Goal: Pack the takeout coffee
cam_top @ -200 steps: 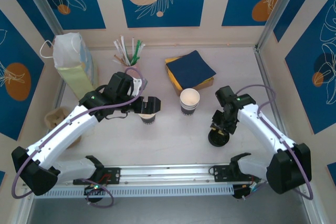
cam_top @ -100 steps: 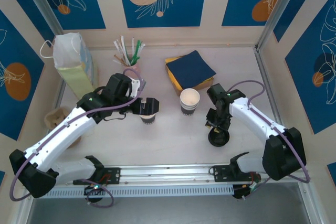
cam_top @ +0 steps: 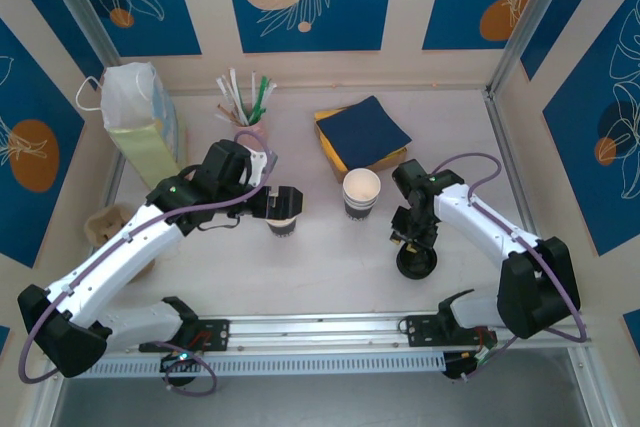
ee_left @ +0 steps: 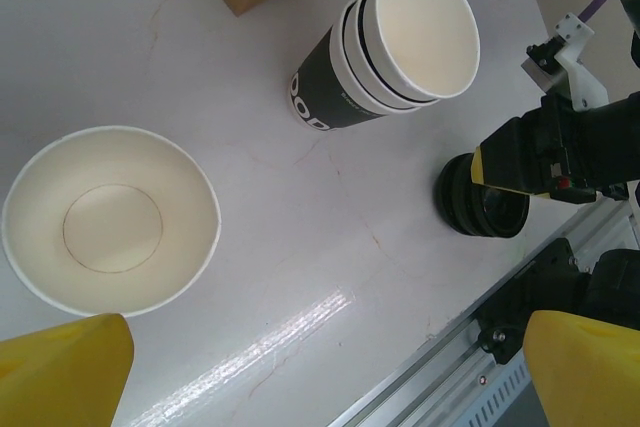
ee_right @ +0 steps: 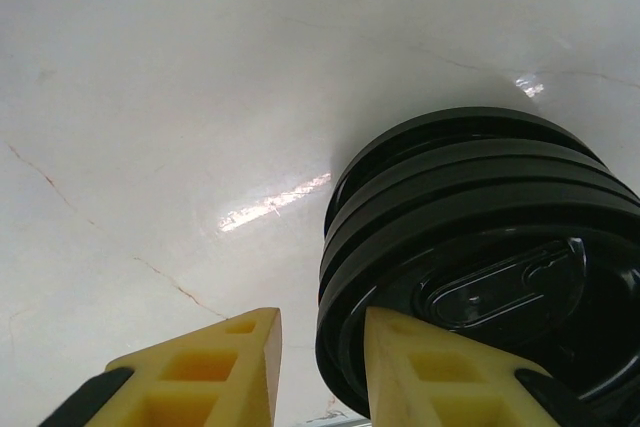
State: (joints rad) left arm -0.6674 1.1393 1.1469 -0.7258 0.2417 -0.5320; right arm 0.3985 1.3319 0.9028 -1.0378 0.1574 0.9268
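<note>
The takeout coffee's cup is in view, under my left gripper. My left gripper (cam_top: 283, 205) hangs open over a lidless paper cup (ee_left: 110, 217), its yellow fingers (ee_left: 62, 372) set wide apart. My right gripper (cam_top: 413, 237) is low over a stack of black lids (ee_right: 470, 217) near the front rail. Its jaws stand a narrow gap apart across the top lid's rim. One finger (ee_right: 440, 377) overlaps the lid top; the other (ee_right: 200, 377) sits outside with bare table between it and the rim. A stack of dark-sleeved cups (cam_top: 361, 193) stands between the arms.
A white-and-green paper bag (cam_top: 140, 122) stands at the back left, with a cup of straws (cam_top: 243, 100) beside it. A box of navy napkins (cam_top: 365, 137) is at the back centre. A cardboard cup carrier (cam_top: 108, 227) lies at the left edge. The metal rail (cam_top: 320, 332) runs along the front.
My right gripper has shifted a little to the left and away from the rail, over the lid stack. The left arm has barely moved.
</note>
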